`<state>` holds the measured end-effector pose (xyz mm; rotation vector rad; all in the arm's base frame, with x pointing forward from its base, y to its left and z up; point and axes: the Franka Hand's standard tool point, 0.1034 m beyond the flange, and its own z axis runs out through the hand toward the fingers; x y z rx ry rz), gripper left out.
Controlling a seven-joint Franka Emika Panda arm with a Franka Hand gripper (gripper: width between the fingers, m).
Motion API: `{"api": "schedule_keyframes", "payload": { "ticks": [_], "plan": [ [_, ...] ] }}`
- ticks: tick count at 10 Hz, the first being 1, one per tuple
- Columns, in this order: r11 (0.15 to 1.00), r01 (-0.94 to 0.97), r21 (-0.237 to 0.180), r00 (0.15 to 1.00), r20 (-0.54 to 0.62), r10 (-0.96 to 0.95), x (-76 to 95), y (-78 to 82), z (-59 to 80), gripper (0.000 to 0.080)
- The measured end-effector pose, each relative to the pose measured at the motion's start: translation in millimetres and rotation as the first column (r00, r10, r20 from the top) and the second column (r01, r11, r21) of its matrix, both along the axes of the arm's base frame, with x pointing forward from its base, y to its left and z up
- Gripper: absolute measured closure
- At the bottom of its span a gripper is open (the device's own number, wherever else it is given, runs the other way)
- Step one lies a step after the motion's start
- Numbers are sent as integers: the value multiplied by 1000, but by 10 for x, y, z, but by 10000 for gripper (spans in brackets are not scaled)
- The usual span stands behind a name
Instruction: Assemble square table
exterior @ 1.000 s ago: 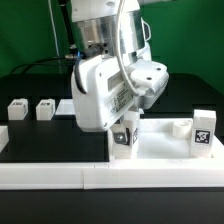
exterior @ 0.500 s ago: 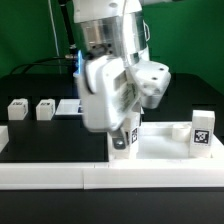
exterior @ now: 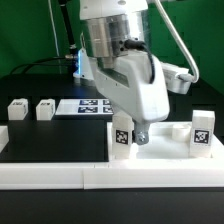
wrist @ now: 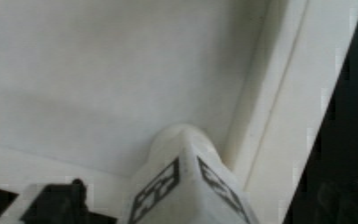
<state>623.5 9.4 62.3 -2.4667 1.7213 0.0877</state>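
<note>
Was fitting legs: hung gripper (exterior: 140, 135) just beside leg (exterior: 122, 135), upright at slab (exterior: 165, 148) corner. Couldn't tell it open or closed. Judged next: gripping that leg, twisting it home into its socket.

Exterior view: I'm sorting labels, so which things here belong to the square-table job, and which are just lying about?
Job: square tabletop; left upright leg and right upright leg on it, sides as the exterior view shows; loose leg; second loose leg.
Lying about: marker board; white bar fence.
</note>
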Motion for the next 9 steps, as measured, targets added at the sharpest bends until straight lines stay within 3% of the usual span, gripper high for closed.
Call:
{"api": "schedule_keyframes", "payload": {
  "ticks": [2, 3, 4, 5, 6, 7, 8, 9],
  "plan": [
    [945, -324, -39, 945, 37, 325, 9, -27, -19, 151],
    [839, -540, -68, 838, 49, 543, 10, -32, -22, 151],
    [798, -597, -79, 797, 54, 602, 16, -24, -21, 151],
    [814, -576, -76, 813, 52, 580, 16, -28, -21, 151],
    [825, -561, -75, 824, 50, 565, 16, -29, -21, 244],
    [836, -544, -74, 835, 49, 548, 16, -30, -21, 425],
    [860, -505, -70, 860, 46, 509, 14, -30, -23, 425],
    [901, -429, -63, 901, 37, 432, 8, -38, -27, 514]
  ]
}}
